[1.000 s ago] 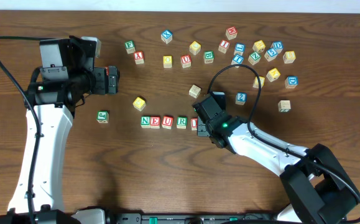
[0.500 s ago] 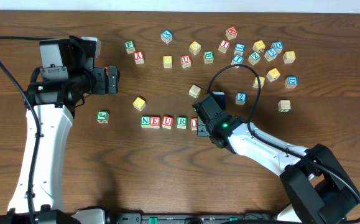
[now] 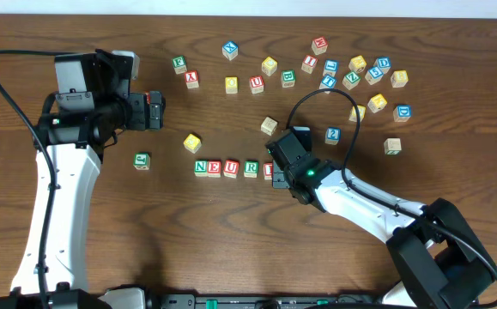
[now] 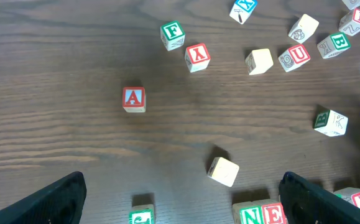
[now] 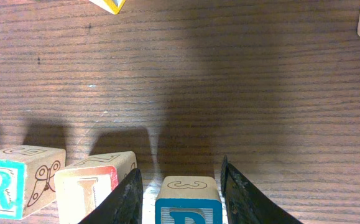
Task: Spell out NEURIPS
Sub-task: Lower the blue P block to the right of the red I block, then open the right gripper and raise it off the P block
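Note:
A row of cubes reads N point(image 3: 201, 167), E point(image 3: 215, 167), U point(image 3: 232, 167), R point(image 3: 251, 167), then the red I point(image 5: 96, 186). The blue P cube point(image 5: 188, 202) stands on the table right of the I, a small gap between them. My right gripper point(image 5: 181, 183) straddles the P, open, with a gap showing on each side of the cube. In the overhead view that gripper point(image 3: 280, 171) hides the P. A yellow-faced cube point(image 3: 192, 142) lies apart, above the row's left end. My left gripper point(image 3: 156, 110) hovers open and holds nothing.
Many other letter cubes lie scattered along the back point(image 3: 317, 69). A green cube point(image 3: 142, 160) sits left of the row, and a plain cube point(image 3: 269, 125) and a blue cube point(image 3: 333, 135) lie near the right arm. A red A cube point(image 4: 133, 99) sits under the left wrist.
My right gripper's jaws have widened a little around the blue P cube. The arms and cubes have not visibly moved.

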Robot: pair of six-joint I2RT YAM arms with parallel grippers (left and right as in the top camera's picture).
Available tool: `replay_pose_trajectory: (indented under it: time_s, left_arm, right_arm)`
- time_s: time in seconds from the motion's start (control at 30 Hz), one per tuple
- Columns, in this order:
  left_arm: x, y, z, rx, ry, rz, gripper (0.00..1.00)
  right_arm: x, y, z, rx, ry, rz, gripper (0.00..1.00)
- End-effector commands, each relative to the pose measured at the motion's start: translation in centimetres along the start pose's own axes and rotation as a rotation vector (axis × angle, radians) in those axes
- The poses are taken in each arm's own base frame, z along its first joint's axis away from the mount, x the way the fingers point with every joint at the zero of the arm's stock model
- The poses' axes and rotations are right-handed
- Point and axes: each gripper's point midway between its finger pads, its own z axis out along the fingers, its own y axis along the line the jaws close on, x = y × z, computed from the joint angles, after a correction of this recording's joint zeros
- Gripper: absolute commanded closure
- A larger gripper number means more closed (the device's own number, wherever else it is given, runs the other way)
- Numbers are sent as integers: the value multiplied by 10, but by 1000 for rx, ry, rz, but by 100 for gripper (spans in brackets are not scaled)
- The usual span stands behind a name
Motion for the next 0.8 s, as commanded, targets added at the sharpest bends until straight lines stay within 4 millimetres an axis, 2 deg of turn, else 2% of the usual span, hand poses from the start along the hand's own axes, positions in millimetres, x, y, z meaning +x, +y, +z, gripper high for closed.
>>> replay_pose_trajectory:
  time_s: [0.0,0.43,0.77]
  left_arm:
    - [-10,-1,-6,8,-27,3,2]
    - [-10,-1,-6,8,-27,3,2]
    - [-10,-1,-6,8,-27,3,2]
  right_arm:
    - [0,-6,4,29,-6,-4,65]
    - [-9,-12,4,66,-51,-2,67]
    - [-30,-27,5,107,-119,9,70]
